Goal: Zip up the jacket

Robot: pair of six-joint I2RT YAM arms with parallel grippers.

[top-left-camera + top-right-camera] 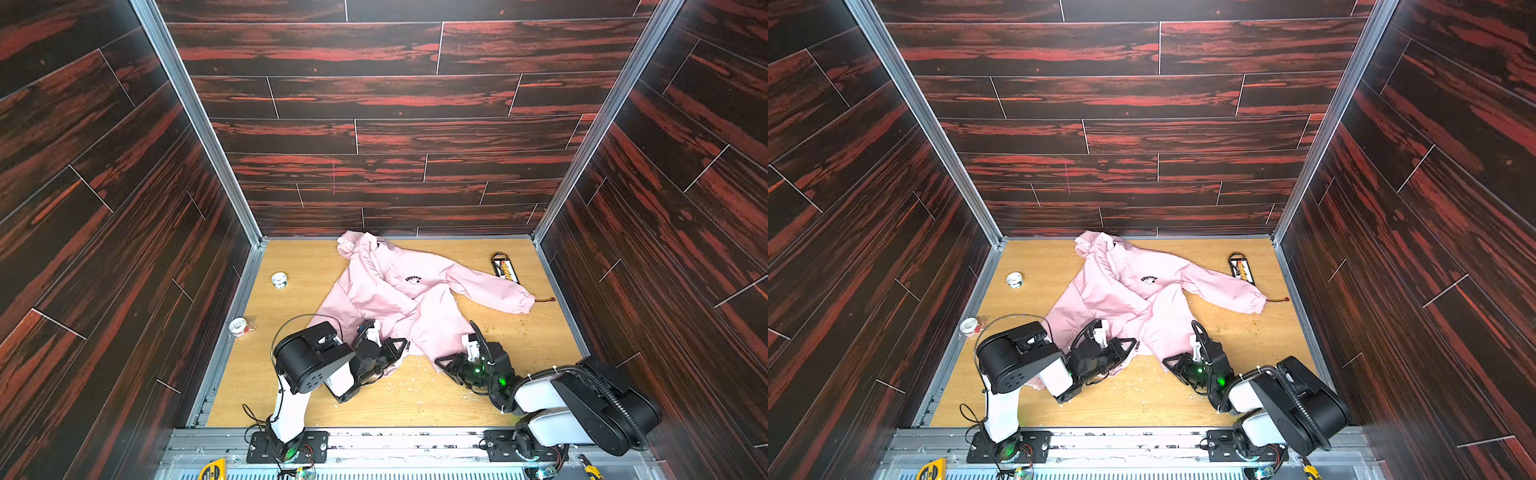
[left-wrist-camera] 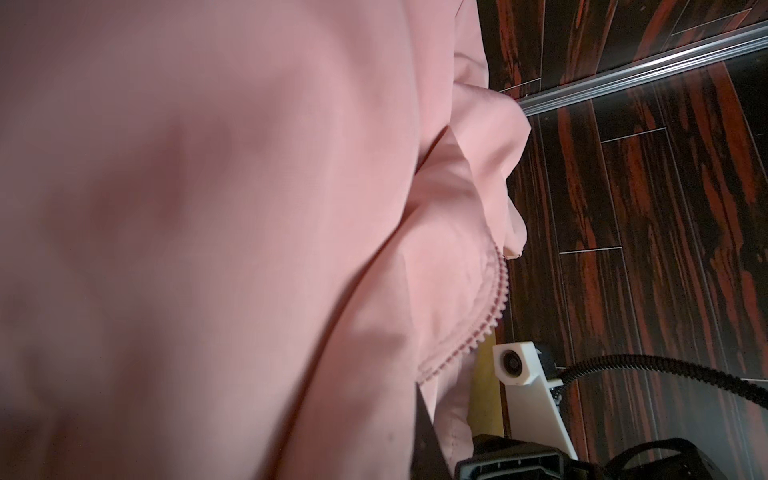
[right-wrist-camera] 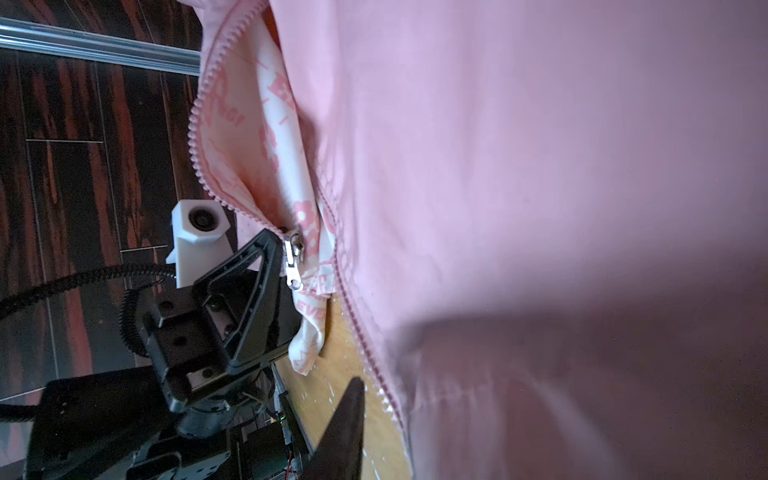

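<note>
The pale pink jacket (image 1: 399,291) lies spread on the wooden table (image 1: 299,266), hood at the back and chest logo up, its front unzipped at the hem. My left gripper (image 1: 404,348) is shut on the left front edge at the hem. In the right wrist view the metal zipper slider (image 3: 293,257) sits right at that gripper's (image 3: 277,253) closed tips. My right gripper (image 1: 443,365) is at the right front's hem corner. One of its dark fingers (image 3: 347,424) shows, with bare wood between it and the zipper teeth (image 3: 365,345). Pink cloth hides the other finger.
Two white tape rolls (image 1: 279,279) (image 1: 238,326) lie at the table's left. A black pouch (image 1: 505,268) with a red-tipped wire (image 1: 544,299) lies at the back right beside the sleeve cuff. Dark wood-grain walls enclose three sides. A yellow tape measure (image 1: 212,469) lies on the front rail.
</note>
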